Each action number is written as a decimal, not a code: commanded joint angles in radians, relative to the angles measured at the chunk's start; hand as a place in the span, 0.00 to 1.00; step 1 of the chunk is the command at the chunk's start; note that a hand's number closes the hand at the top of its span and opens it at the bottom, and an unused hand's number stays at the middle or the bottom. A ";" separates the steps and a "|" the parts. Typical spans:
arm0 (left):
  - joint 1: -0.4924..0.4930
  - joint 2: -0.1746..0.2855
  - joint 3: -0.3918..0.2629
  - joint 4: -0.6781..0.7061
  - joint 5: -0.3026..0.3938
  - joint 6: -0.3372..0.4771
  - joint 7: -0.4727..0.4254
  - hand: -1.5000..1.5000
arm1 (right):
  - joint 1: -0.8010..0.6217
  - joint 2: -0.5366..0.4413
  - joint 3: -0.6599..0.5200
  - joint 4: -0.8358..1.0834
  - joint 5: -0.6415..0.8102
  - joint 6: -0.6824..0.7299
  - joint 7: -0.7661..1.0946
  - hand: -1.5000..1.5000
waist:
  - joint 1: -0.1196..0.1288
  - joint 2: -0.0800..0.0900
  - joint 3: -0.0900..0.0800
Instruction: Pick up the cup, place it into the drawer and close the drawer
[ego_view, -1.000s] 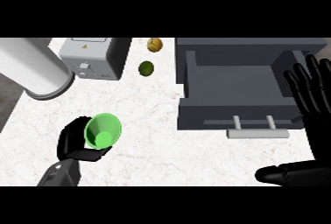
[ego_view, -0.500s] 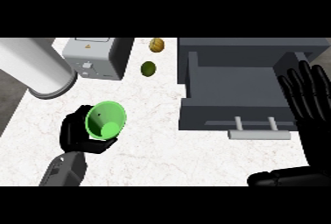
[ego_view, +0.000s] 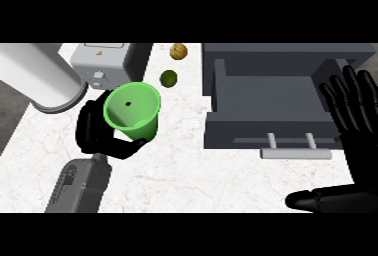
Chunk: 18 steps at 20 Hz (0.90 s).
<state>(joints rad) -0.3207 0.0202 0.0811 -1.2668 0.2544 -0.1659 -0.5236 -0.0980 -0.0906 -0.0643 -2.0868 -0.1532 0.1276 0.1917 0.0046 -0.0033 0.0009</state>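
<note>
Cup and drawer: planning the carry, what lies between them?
Head view: only bare counter between the cup and the open drawer; a green fruit sits farther back.

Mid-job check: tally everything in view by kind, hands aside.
Green cup: 1
Small round items: 2
Open grey drawer: 1
Grey box: 1
White cylinder: 1
Total: 6

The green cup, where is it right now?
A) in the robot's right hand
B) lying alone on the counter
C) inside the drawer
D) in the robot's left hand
D: the left hand curls its black fingers round the green cup, to the left of the open drawer, while the right hand is open and holds nothing.
</note>
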 joint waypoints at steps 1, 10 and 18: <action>-0.043 -0.001 -0.008 -0.122 0.043 0.040 0.158 1.00 | 0.038 -0.004 -0.024 0.004 -0.017 0.021 -0.041 0.00 | -0.005 0.002 -0.001; -0.314 -0.020 -0.090 -0.188 -0.008 0.280 0.376 1.00 | 0.024 -0.025 -0.044 0.055 -0.019 0.047 -0.068 0.00 | -0.011 0.003 0.000; -0.429 -0.020 -0.166 -0.031 -0.057 0.378 0.322 1.00 | 0.036 -0.004 -0.020 -0.013 -0.022 0.022 -0.012 0.00 | -0.014 0.004 -0.001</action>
<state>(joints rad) -0.7057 0.0018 -0.0390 -1.3691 0.2060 0.1620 -0.1620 -0.0845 -0.0975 -0.0787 -2.0909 -0.1667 0.1408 0.1938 -0.0068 -0.0003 0.0003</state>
